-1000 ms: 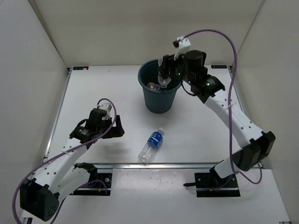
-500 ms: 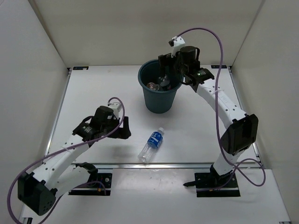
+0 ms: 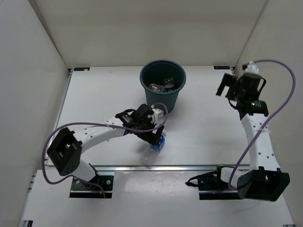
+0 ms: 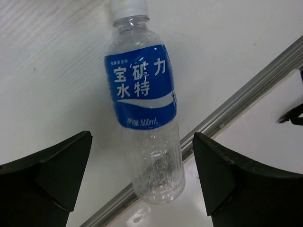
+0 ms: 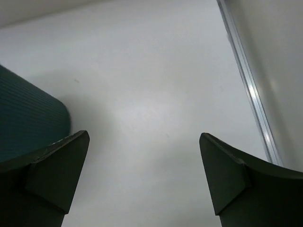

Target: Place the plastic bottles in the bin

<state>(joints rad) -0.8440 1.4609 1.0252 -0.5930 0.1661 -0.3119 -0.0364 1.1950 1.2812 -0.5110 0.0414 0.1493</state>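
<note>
A clear plastic bottle (image 4: 144, 94) with a blue label and white cap lies on the white table, base toward the metal rail. My left gripper (image 4: 143, 142) hangs open straddling its lower half, fingers clear of it on both sides. From above, the left gripper (image 3: 154, 134) covers a small part of that bottle (image 3: 158, 144). The dark teal bin (image 3: 147, 97) stands at the back centre with several bottles (image 3: 166, 85) inside. My right gripper (image 3: 226, 89) is open and empty, to the right of the bin. The right wrist view shows only bare table between the right gripper's (image 5: 144, 137) fingers, and the bin's wall (image 5: 26, 116) at its left.
A metal rail (image 3: 189, 166) runs along the table's near edge, just past the bottle's base (image 4: 246, 94). White walls enclose the table on the left, back and right. Another rail (image 5: 246, 80) lines the right side.
My right gripper opened above the bin and swung away to the right. My left arm reached right and came down over the blue-labelled bottle.
</note>
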